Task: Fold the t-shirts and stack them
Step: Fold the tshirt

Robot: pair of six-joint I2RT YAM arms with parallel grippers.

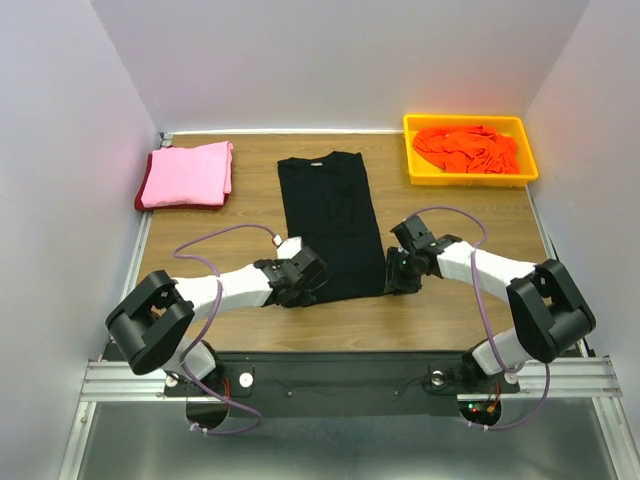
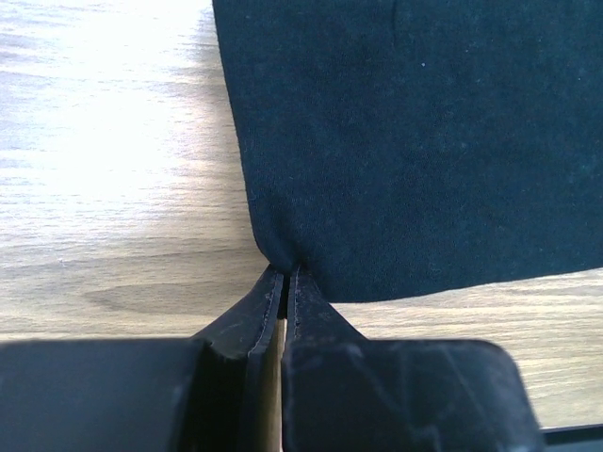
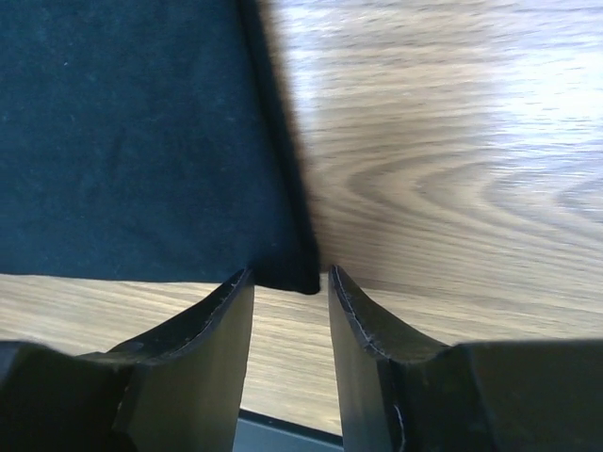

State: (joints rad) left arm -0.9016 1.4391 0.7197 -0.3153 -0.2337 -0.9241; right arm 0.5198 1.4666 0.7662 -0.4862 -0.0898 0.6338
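Note:
A black t-shirt [image 1: 328, 215] lies flat and folded narrow in the middle of the wooden table, collar at the far end. My left gripper [image 1: 314, 272] is at its near left corner, and in the left wrist view the gripper [image 2: 285, 273] is shut, pinching the black t-shirt [image 2: 424, 141] at that corner. My right gripper [image 1: 396, 272] is at the near right corner. In the right wrist view the gripper [image 3: 290, 278] stands open, with the corner of the black t-shirt [image 3: 122, 132] lying between its tips and a gap on the right side.
A folded pink t-shirt [image 1: 187, 172] lies on a dark red one [image 1: 139, 201] at the far left. A yellow tray [image 1: 470, 122] at the far right holds a crumpled orange t-shirt [image 1: 467, 148]. White walls enclose the table on three sides.

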